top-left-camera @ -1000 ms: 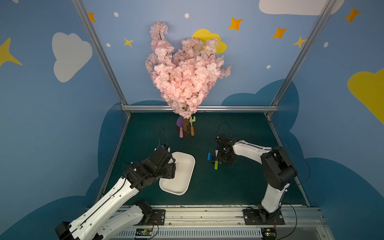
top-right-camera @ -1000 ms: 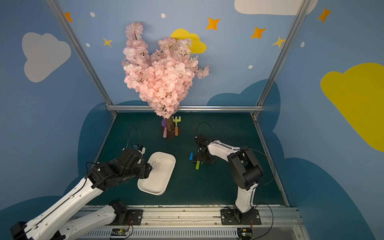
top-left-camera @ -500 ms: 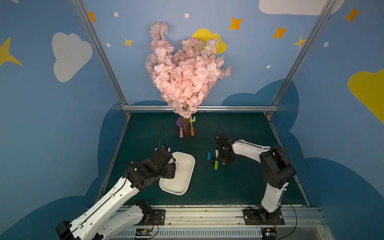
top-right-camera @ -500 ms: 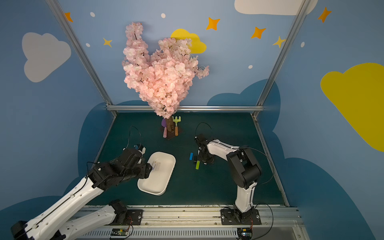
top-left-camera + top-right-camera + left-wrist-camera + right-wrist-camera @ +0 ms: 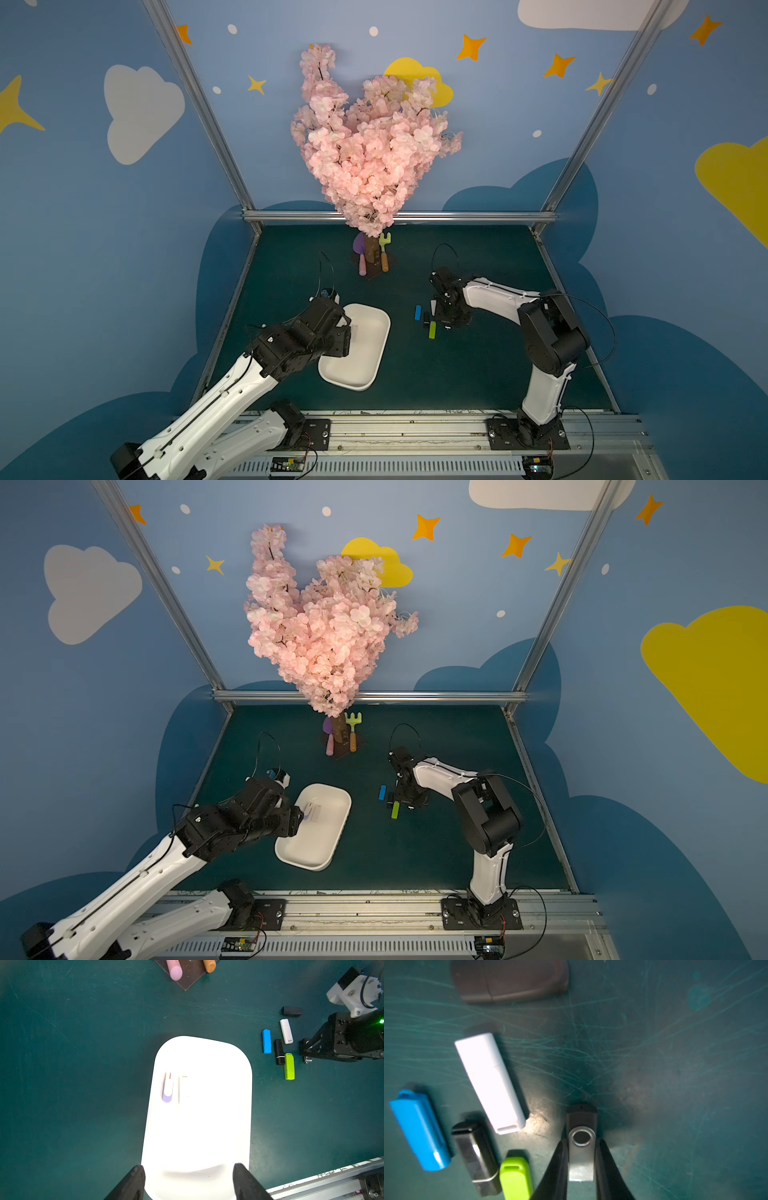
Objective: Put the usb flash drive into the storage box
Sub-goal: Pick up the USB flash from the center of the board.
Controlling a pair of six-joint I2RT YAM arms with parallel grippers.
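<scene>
The storage box [image 5: 362,365] is a shallow white tray on the green mat, seen in both top views [image 5: 320,845]. A purple-and-white drive [image 5: 167,1088] and a white drive [image 5: 184,1088] lie inside it. My left gripper [image 5: 189,1167] hangs open over one end of the box [image 5: 197,1136], holding nothing. To the right, my right gripper [image 5: 581,1147] is shut on a black usb flash drive [image 5: 581,1118] with a metal swivel clip, down at the mat. In a top view this gripper [image 5: 442,322] sits beside the loose drives.
Loose on the mat by the right gripper lie a blue drive [image 5: 420,1130], a black drive [image 5: 477,1157], a white drive [image 5: 492,1082], a green drive [image 5: 516,1178] and a dark drive [image 5: 508,978]. A pink blossom tree [image 5: 370,145] with toy tools [image 5: 384,253] stands at the back.
The right gripper's jaws have closed onto the black swivel drive. The left arm has stayed still over the box.
</scene>
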